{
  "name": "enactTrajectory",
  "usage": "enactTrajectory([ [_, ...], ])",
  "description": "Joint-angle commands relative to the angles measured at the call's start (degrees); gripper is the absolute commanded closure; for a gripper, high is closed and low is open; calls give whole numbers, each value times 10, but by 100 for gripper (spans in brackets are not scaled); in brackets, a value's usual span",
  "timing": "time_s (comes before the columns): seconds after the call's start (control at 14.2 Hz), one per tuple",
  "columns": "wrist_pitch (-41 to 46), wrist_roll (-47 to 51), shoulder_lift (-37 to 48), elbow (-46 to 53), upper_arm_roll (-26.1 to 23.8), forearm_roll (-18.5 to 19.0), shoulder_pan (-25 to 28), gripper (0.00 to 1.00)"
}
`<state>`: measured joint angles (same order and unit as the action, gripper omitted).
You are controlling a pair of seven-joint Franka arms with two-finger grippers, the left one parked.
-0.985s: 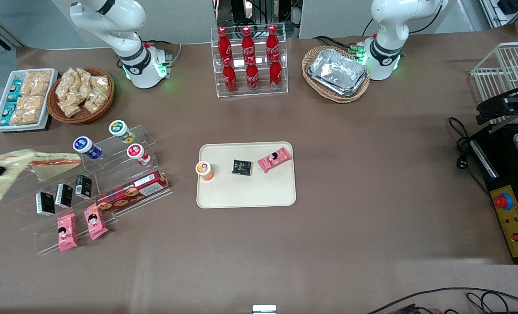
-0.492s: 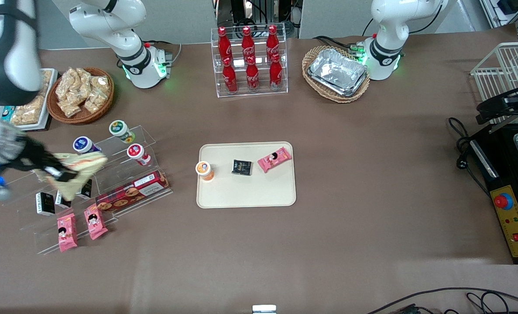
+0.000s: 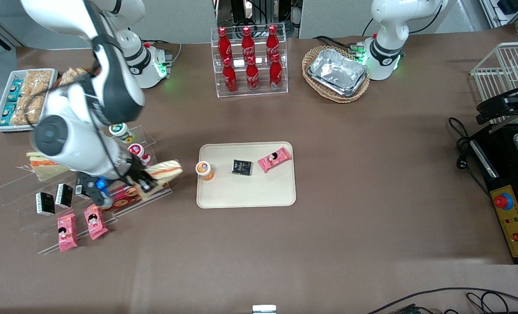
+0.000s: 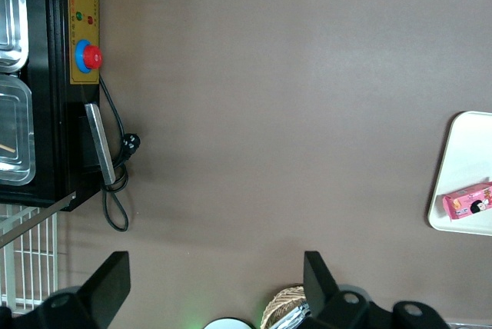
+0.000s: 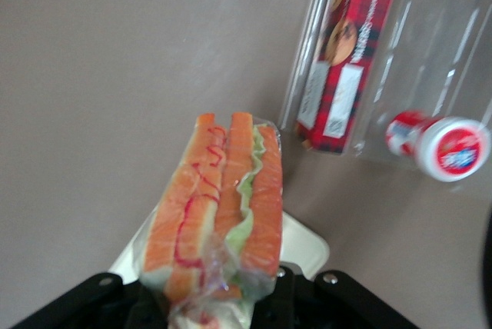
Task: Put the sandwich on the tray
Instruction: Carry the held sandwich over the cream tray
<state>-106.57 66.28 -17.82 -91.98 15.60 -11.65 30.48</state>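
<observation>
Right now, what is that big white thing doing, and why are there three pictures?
The big white thing is a robot arm. At its end is a gripper, like a two-finger hand, and it is shut on a sandwich wrapped in clear plastic. It holds the sandwich above the clear snack shelf, close to the cream tray where the sandwich should go.

One picture looks down at the whole table from the front. One comes from a camera on the working arm's wrist, so the sandwich looks huge. The last comes from the other arm's wrist.

On the tray already sit an orange-lidded cup, a black packet and a pink packet. A second sandwich waits on the shelf.
</observation>
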Motion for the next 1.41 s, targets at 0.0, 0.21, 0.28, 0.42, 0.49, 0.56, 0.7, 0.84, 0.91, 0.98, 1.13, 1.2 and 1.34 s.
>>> enactTrajectory([
  [0.0, -61, 100, -41, 10, 8, -16, 55, 70],
  [0.21, -113, 183, -84, 12, 9, -13, 105, 70],
  [0.28, -129, 204, -98, 12, 9, -14, 116, 70],
  [0.42, -162, 251, -129, 13, 9, -14, 139, 70],
  [0.49, -184, 280, -146, 13, 9, -14, 150, 70],
  [0.56, -202, 308, -161, 13, 9, -14, 158, 70],
  [0.7, -224, 343, -184, 13, 8, -16, 173, 70],
  [0.84, -230, 362, -199, 14, 7, -21, 174, 70],
  [0.91, -232, 379, -206, 15, 7, -21, 176, 70],
  [0.98, -237, 394, -212, 16, 7, -21, 182, 70],
  [1.13, -253, 410, -220, 16, 7, -24, 190, 70],
  [1.2, -265, 419, -223, 15, 7, -28, 192, 70],
  [1.34, -278, 435, -234, 16, 7, -28, 203, 69],
])
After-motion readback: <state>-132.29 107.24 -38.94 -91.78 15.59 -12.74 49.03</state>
